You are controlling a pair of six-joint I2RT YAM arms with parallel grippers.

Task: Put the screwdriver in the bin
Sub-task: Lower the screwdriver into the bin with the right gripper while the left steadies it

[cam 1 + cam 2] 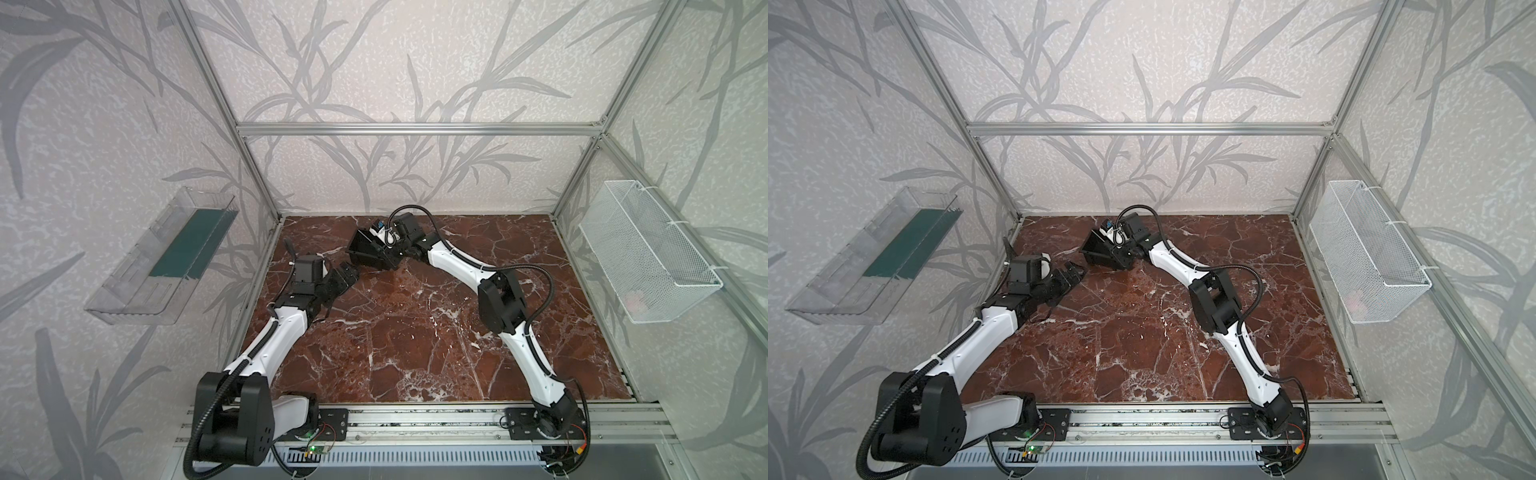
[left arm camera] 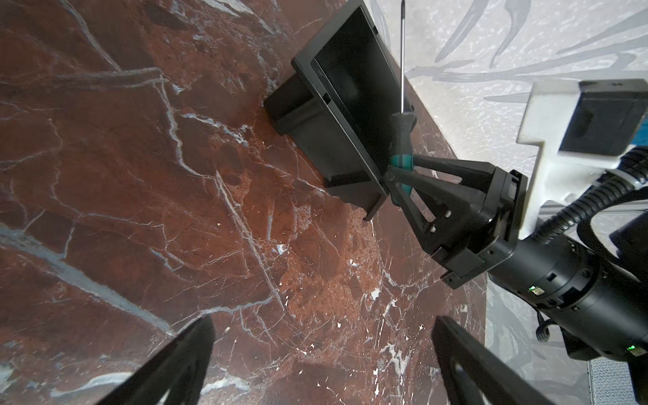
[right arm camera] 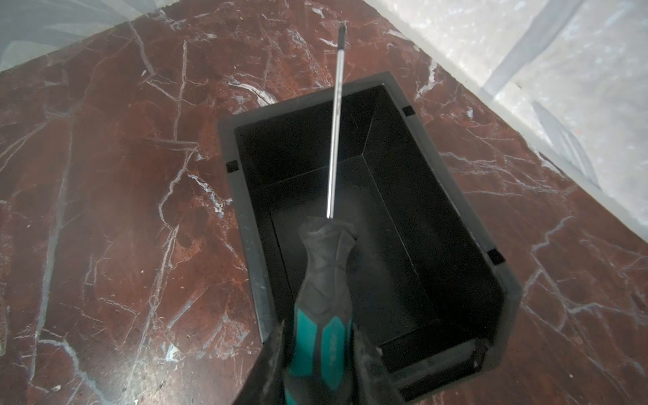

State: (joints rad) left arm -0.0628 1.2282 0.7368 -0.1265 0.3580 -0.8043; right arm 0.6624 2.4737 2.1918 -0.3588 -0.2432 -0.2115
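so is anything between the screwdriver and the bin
Nothing visible. The right tool holds the screwdriver over the open bin, whose inside is bare; the shaft points across toward the far rim.

Clear tray point(image 1: 124, 286) hangs left; white mesh basket point(image 1: 642, 257) hangs right.

Looking steeply down from high overhead in both top views over whole worktop point(image 1: 415, 340); from left wrist, mid-range across worktop at bin point(image 2: 308, 119) and right claw point(image 2: 399, 169); from right wrist, close above same bin.
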